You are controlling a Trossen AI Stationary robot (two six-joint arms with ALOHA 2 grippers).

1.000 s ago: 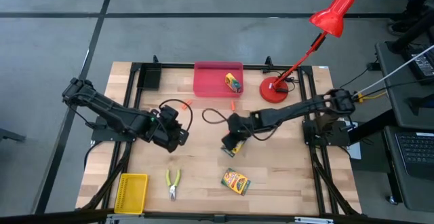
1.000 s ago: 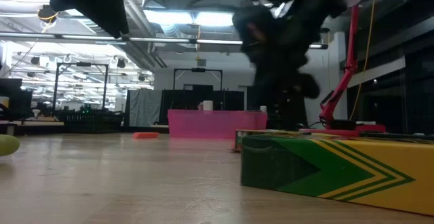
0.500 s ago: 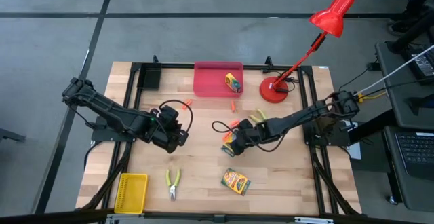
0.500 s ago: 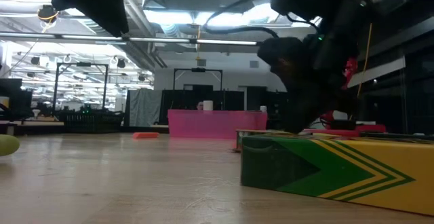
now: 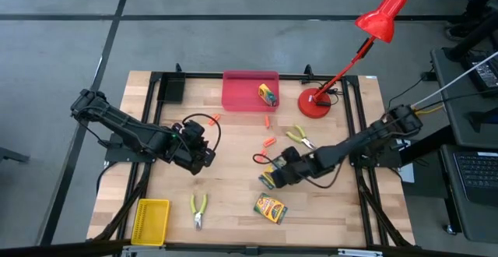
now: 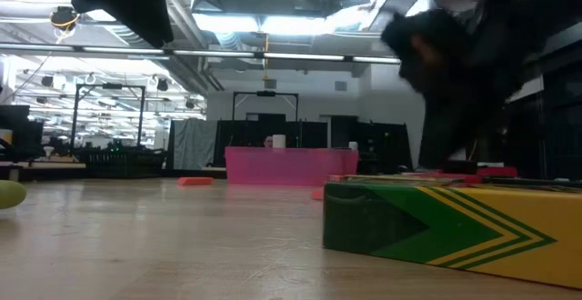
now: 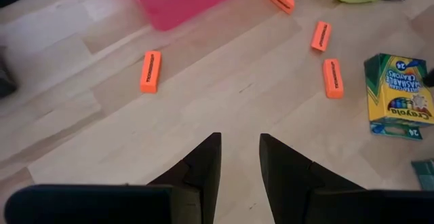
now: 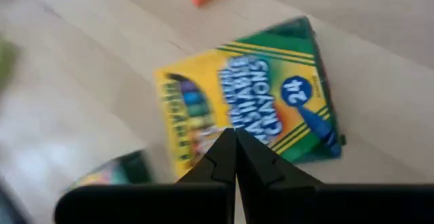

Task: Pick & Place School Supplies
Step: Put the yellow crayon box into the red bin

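Three yellow-and-green crayon boxes show in the high view. One lies flat in the pink bin (image 5: 268,95), one lies near the table's near edge (image 5: 270,208), and one lies under my right gripper (image 5: 268,182). Several orange sticks (image 5: 268,142) lie on the wood. My right gripper (image 8: 235,137) is shut, with its tips over that box's printed face (image 8: 251,105). My left gripper (image 7: 239,149) hangs open over bare wood, left of centre (image 5: 198,153). My right gripper points its shut fingertips (image 8: 227,149) down at the middle of the crayon box's printed face (image 8: 261,115). The box lies flat on the table. I cannot tell whether the tips touch it.
Green-handled pliers (image 5: 198,209) lie near the near edge, and a second pair (image 5: 296,136) lies by the right arm. A yellow tray (image 5: 151,220) sits at the near left corner. A red lamp's base (image 5: 313,102) stands at the far right. The pink bin (image 5: 247,90) stands at the far edge.
My right gripper has swung toward the table's near edge and somewhat to the right, and the arm has dropped lower. This has uncovered the second pliers and an orange stick behind it. The left arm has kept still.
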